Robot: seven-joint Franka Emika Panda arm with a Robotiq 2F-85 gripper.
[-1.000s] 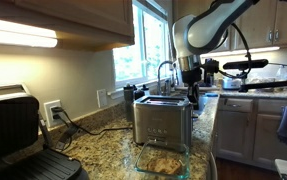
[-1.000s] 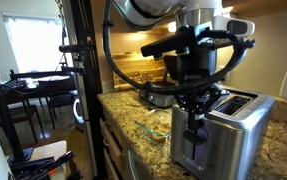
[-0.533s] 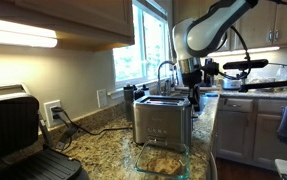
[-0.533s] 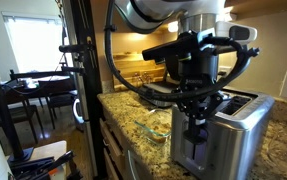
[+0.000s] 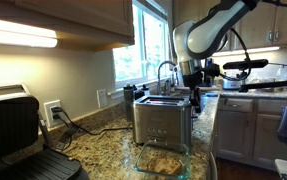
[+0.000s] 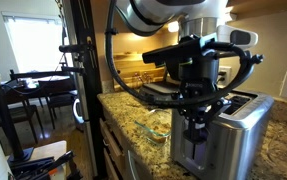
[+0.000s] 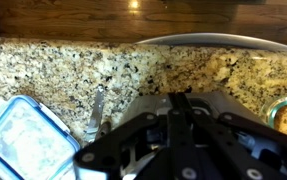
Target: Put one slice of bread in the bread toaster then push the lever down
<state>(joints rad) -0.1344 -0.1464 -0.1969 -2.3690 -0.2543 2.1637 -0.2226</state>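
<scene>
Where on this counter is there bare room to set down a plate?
Bare granite lies between the black grill press and the toaster, with a cord along the back. Crowded: in front of the toaster, where the glass dish of bread sits, and the toaster's end, where the gripper hangs.

Arm (image 5: 211, 28): enters at upper right of frame in an exterior view, elbow bent, wrist approx. vertical. Gripper (image 5: 191, 84): points straight down, right of ctr. In the wrist view it comes in from the bottom edge, jaws closed, fingertips (image 7: 179, 102) together.
</scene>
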